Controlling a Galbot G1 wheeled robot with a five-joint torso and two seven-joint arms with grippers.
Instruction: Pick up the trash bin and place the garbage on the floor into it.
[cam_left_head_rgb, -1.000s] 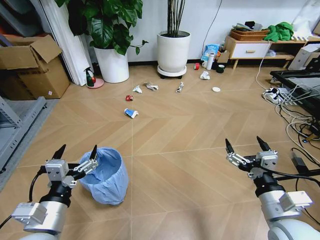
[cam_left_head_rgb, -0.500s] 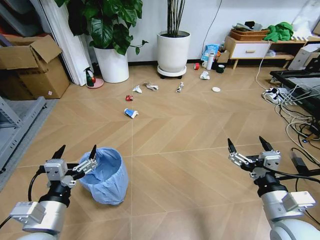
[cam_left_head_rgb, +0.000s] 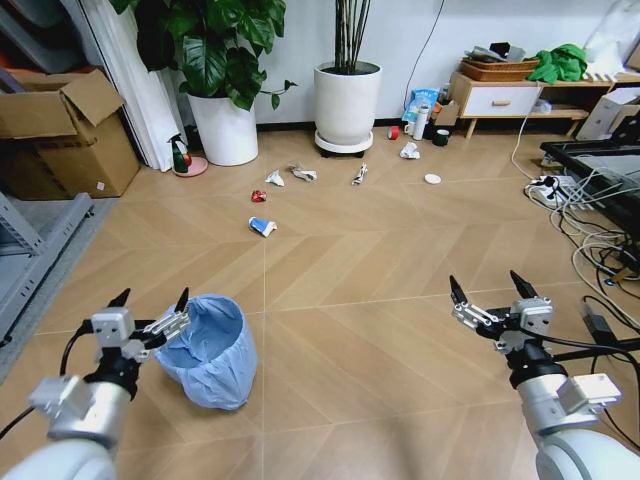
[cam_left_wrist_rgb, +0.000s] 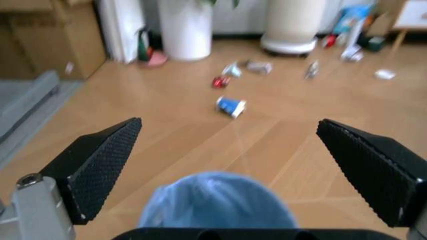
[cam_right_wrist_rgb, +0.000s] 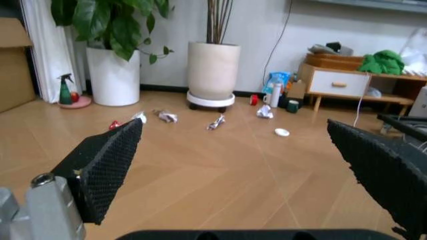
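The trash bin (cam_left_head_rgb: 205, 350), lined with a crinkly light blue bag, stands upright on the floor (cam_left_head_rgb: 350, 260) at the near left. My left gripper (cam_left_head_rgb: 152, 300) hovers open just over the bin's left rim; the left wrist view shows the bin (cam_left_wrist_rgb: 217, 200) below the open left gripper (cam_left_wrist_rgb: 228, 121). My right gripper (cam_left_head_rgb: 486, 285) hangs open over bare floor at the near right, holding nothing. The garbage lies farther off: a blue-white cup (cam_left_head_rgb: 262, 227), a red can (cam_left_head_rgb: 259, 196), paper wads (cam_left_head_rgb: 274, 178), a tube (cam_left_head_rgb: 358, 174) and a white disc (cam_left_head_rgb: 432, 179).
Two white plant pots (cam_left_head_rgb: 346, 100) stand by the far wall. A cardboard box (cam_left_head_rgb: 60, 130) and a grey rack (cam_left_head_rgb: 30, 250) are on the left. Cables and a power strip (cam_left_head_rgb: 560, 195) sprawl on the right by a low cabinet (cam_left_head_rgb: 505, 98).
The left arm has shifted a little to the left, its gripper still open at the bin's rim. The right gripper has stayed at about the same height. The bin and garbage have not moved.
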